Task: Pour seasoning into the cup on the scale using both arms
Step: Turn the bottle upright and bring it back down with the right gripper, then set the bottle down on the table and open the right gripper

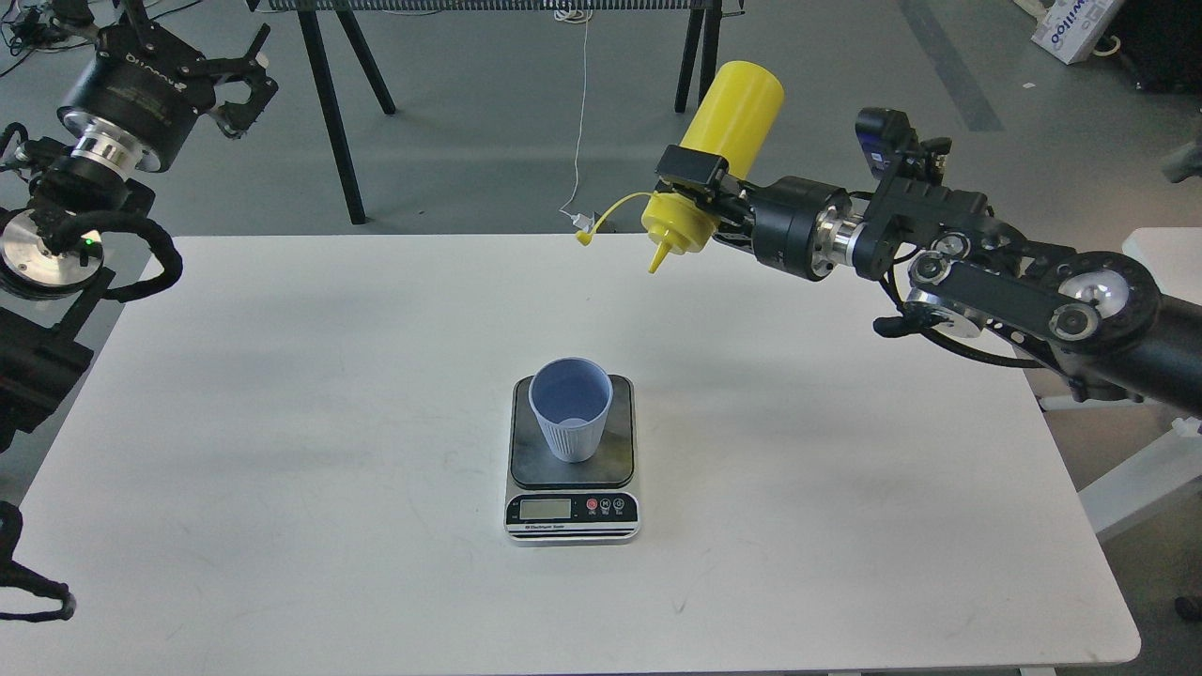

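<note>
White table (282,422) in a workshop, seen from the head: the right gripper (700,192) grasps the seasoning bottle (718,150) inverted, nozzle down and cap hanging free, up and to the right of the cup (570,410). That cup stands upright on the scale (573,441), apparently empty. The left gripper (239,84) hangs unclenched, well apart at far left.

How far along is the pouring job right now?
Done: the cup stands on the scale. In hand: the right gripper holds the yellow bottle tipped nozzle-down, cap off, far behind the cup. The left gripper is empty. Left: moving over the cup and pouring.
</note>
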You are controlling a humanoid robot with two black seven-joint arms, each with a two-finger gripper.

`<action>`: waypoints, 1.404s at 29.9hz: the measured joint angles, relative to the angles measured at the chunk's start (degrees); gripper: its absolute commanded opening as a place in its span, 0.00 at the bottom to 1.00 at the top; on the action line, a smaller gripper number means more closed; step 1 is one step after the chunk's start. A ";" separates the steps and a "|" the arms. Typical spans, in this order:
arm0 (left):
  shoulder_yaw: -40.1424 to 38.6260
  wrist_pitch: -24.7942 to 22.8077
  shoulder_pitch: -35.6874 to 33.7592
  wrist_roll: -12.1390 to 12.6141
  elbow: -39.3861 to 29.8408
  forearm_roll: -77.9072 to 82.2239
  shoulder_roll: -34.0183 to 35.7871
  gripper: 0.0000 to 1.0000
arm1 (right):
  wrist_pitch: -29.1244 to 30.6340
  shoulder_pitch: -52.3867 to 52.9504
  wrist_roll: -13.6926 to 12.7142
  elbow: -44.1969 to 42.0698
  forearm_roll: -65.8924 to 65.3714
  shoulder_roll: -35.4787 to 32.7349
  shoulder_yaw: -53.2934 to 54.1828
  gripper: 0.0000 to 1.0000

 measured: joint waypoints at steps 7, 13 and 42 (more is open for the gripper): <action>0.21 2.31 0.13 -0.01 -0.27 0.08 -2.09 1.00 | 8.63 -15.88 -0.46 -0.04 12.01 -4.64 19.34 0.24; 0.20 2.85 0.44 -0.06 -0.56 0.16 -2.77 1.00 | 15.59 -28.04 -0.62 -0.31 29.78 -5.19 27.90 0.24; -0.14 3.31 2.47 -0.14 -1.00 0.06 -5.18 1.00 | 16.96 -50.38 0.13 -2.95 59.13 9.54 35.12 0.39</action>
